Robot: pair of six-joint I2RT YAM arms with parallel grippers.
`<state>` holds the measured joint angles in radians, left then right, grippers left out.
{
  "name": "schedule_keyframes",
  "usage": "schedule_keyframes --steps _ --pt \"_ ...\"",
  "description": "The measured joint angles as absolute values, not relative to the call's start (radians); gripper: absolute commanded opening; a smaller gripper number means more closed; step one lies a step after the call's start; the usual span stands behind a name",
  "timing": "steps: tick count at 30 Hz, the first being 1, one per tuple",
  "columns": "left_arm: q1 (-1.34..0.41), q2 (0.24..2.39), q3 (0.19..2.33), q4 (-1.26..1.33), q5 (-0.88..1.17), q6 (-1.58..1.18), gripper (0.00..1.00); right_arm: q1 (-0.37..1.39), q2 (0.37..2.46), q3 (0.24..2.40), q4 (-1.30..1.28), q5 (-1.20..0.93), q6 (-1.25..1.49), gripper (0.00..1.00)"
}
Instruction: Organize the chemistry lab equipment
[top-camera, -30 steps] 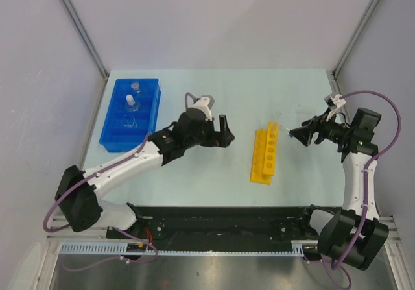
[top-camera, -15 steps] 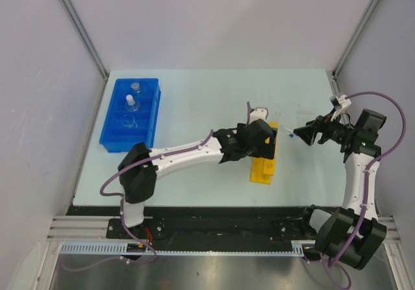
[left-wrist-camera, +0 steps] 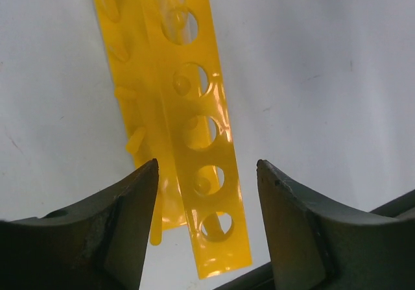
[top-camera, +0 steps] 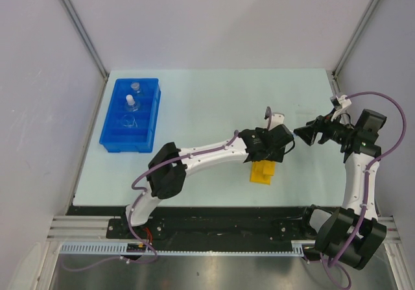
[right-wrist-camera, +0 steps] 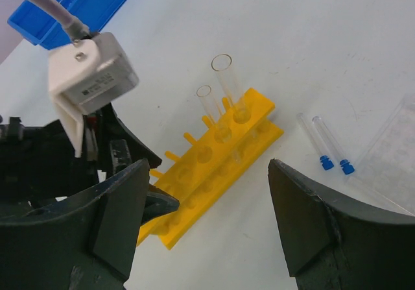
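- Pale worktop (top-camera: 207, 102) carries the blue tray (top-camera: 126, 146) at far left, well apart from the yellow rack (left-wrist-camera: 201, 173) right of centre.
- Left pincer (left-wrist-camera: 206, 173) hangs over the rack's near end, released, one jaw on each side of its narrow width and not gripping it.
- From that pincer, the rack's long axis runs straight away.
- Two clear tubes (right-wrist-camera: 224, 89) stand at the rack's far end.
- Right pincer (right-wrist-camera: 209, 173) is released and empty, off to the rack's right; the left is nearer, so the grasp looks to be its job.
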<state>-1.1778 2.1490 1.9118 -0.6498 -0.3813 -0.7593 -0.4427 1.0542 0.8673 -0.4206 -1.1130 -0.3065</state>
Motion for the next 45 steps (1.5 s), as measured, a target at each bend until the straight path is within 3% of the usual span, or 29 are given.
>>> schedule_keyframes --steps 10,24,32,45 --pt "-1.192 2.283 2.052 -0.751 -0.437 -0.742 0.66 -0.443 1.054 0.867 -0.421 -1.113 -0.305 0.79" --pt "-1.204 2.342 2.121 -0.827 -0.530 -0.732 0.47 -0.448 1.054 0.867 -0.420 -1.113 -0.303 0.79" --pt "-1.205 2.342 2.119 -0.846 -0.580 -0.724 0.41 -0.449 1.054 0.867 -0.420 -1.113 -0.303 0.79" --pt "-1.157 2.169 1.810 -0.701 -0.621 -0.701 0.38 -0.450 1.054 0.867 -0.420 -1.114 -0.303 0.79"
